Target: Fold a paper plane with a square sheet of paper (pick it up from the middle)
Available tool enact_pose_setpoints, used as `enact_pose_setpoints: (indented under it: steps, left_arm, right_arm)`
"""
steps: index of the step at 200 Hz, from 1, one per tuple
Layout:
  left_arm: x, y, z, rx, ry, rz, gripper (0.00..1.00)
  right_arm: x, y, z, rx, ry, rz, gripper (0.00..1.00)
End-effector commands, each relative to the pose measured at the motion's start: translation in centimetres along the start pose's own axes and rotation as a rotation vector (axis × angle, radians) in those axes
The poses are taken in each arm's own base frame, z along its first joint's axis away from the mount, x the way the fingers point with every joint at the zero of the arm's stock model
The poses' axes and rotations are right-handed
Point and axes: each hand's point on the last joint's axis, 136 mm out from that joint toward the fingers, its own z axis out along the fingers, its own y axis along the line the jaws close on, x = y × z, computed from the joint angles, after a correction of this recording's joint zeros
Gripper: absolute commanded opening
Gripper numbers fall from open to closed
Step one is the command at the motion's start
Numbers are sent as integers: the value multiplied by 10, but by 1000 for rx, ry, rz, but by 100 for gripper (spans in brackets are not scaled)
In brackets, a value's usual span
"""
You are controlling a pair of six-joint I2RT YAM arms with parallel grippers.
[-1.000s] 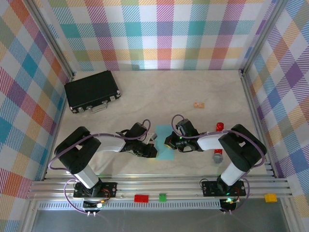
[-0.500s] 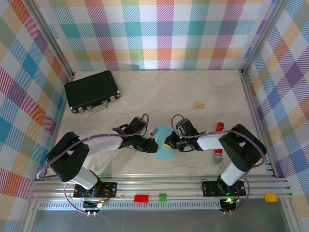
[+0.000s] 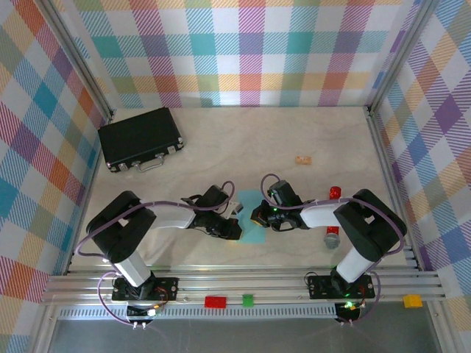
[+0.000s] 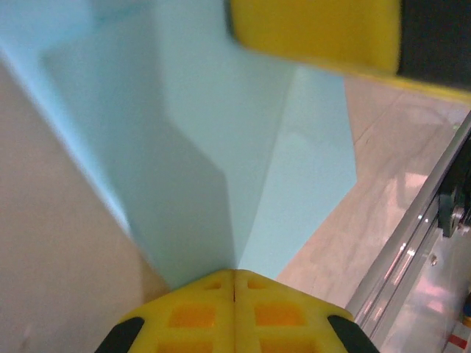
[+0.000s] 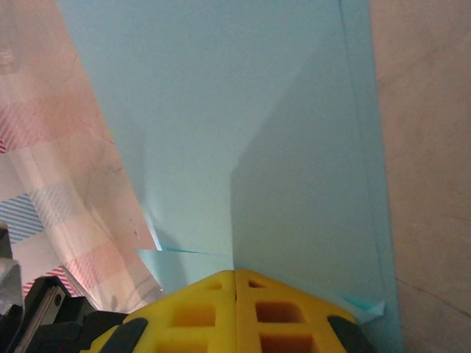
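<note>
The square sheet of paper (image 3: 252,232) lies partly folded on the table's near middle, light turquoise with a crease running down it. It is not a finished paper plane. My left gripper (image 3: 232,227) is shut, its yellow tips resting on the sheet's left side. In the left wrist view the gripper (image 4: 234,273) meets the paper (image 4: 221,110) where a crease begins. My right gripper (image 3: 258,216) is shut on the sheet's right side. Its wrist view has the gripper (image 5: 235,273) against the paper (image 5: 243,110), with a small flap beside it. One right fingertip (image 4: 316,33) shows across from the left.
A black case (image 3: 141,137) lies at the back left. A small tan scrap (image 3: 303,159) sits behind the right arm, and a red-tipped marker (image 3: 334,193) lies by the right forearm. The metal rail (image 4: 412,250) runs along the near edge.
My left gripper slid back along the sheet's left side and then returned towards the near edge. The right gripper and the paper stayed put.
</note>
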Motion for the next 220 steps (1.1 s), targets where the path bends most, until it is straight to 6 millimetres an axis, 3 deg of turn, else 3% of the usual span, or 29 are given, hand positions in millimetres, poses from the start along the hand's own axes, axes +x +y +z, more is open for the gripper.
enact_pose_setpoints:
  steps: [1,19,58,97,129,162,182,220]
  left_arm:
    - [47,20,-3,-78,116,-50,7]
    - [45,11,-6,-76,103,-14,7]
    - [39,14,-18,-178,100,6,5]
    - [-5,-22,-37,-105,-59,62,4]
    - [-34,-44,-21,-8,-75,60,4]
    - [-39,-17,1,-81,-68,12,3]
    - [-23,0,12,-102,-16,-11,1]
    - [9,25,20,-128,21,-63,0]
  right_arm:
    - [8,-56,-1,206,2,68,3]
    - [8,-55,0,206,7,66,3]
    - [7,-50,1,193,9,66,3]
    - [7,-47,2,178,18,65,4]
    - [8,-43,3,165,26,64,4]
    - [8,-37,5,136,34,55,5]
    - [6,-27,5,86,29,41,7]
    - [-9,15,-3,5,14,-48,11]
